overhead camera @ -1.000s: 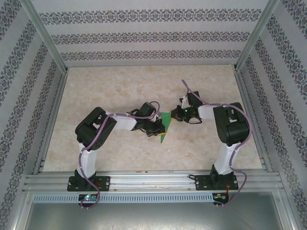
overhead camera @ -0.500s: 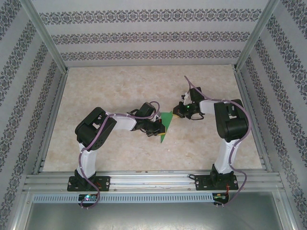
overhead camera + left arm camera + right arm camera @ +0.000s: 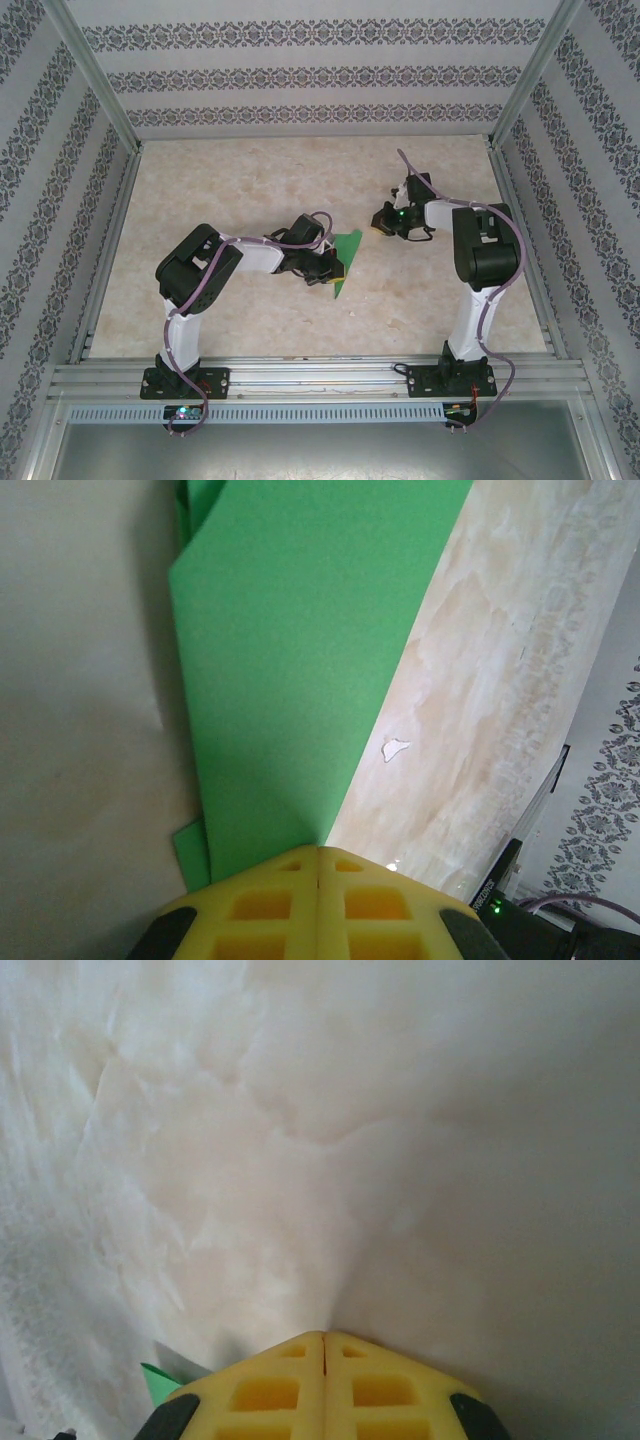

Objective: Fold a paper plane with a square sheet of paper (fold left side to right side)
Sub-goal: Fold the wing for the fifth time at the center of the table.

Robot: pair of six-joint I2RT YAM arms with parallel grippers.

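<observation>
The folded sheet of paper (image 3: pixel 346 258) lies flat on the bench (image 3: pixel 230 190), a little right of centre, between the two arms. Its wide end points to the back wall (image 3: pixel 310 80) and its narrow tip to the near rail (image 3: pixel 320 378). The left fingers (image 3: pixel 333 268) sit pressed together at the paper's slanted right edge. In the left wrist view these fingers (image 3: pixel 270 912) stand over the near edge of the paper (image 3: pixel 300 660), whose layered edges lie to the left, with bare bench (image 3: pixel 480 680) to the right. The right fingers (image 3: pixel 381 222), also pressed together, sit to the right of and behind the paper, apart from it. In the right wrist view a corner of the paper (image 3: pixel 160 1382) lies just left of these fingers (image 3: pixel 265 1392).
</observation>
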